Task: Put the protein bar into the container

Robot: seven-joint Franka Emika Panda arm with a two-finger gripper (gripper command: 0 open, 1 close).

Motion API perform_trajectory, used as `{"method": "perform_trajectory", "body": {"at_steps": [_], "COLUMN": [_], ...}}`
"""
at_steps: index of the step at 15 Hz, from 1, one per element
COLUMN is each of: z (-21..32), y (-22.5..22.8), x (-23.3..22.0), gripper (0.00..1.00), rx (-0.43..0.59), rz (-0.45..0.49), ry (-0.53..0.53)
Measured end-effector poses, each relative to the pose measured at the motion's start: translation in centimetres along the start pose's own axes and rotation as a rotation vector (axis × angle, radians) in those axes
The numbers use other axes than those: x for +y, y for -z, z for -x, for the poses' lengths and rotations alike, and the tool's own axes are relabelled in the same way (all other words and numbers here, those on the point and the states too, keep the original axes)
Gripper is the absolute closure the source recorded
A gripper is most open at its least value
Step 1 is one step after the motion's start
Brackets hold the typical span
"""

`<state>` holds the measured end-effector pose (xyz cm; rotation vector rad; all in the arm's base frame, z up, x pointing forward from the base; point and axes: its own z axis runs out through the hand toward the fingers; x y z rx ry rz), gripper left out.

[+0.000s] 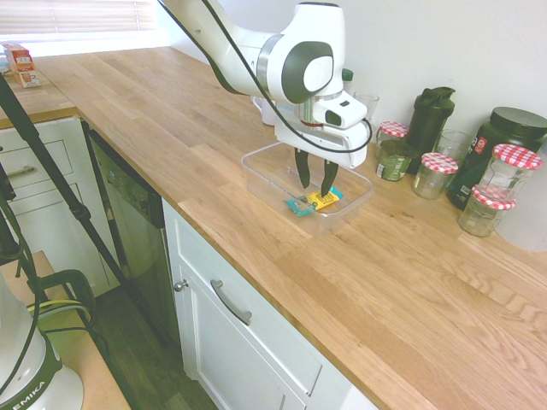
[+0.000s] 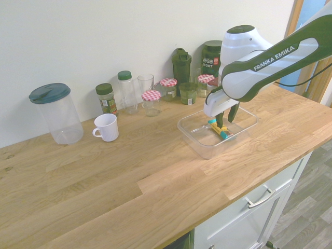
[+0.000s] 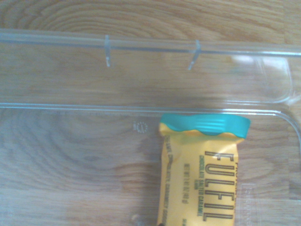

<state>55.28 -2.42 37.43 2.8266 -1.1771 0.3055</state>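
The clear container (image 1: 256, 167) (image 2: 193, 139) stands on the wooden counter. Flat on its floor lies the protein bar (image 1: 314, 202) (image 2: 222, 130), yellow with teal ends. My gripper (image 1: 315, 188) (image 2: 226, 122) points straight down into the tub just above the bar, its fingers a little apart on either side of it, so it is open. In the wrist view the bar (image 3: 202, 174) fills the lower middle, one teal end close to the container's wall (image 3: 141, 44).
Jars with red-checked lids (image 1: 439, 173) (image 1: 484, 209), a dark shaker bottle (image 1: 430, 115) and a black tub (image 1: 506, 137) crowd the wall behind the container. A white mug (image 2: 106, 127) and a clear pitcher (image 2: 54, 111) stand further along. The counter's front edge (image 1: 256, 282) is close.
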Motion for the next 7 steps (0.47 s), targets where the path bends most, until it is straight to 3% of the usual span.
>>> {"method": "perform_trajectory", "body": {"at_steps": [3, 7], "z": [-0.6, -1.2], "y": [1.4, 7.2], "x": [0.6, 4.1], "gripper": [0.00, 0.00], "rx": [0.020, 0.061], "rz": [-0.017, -0.094], "ry": [-0.005, -0.003]}}
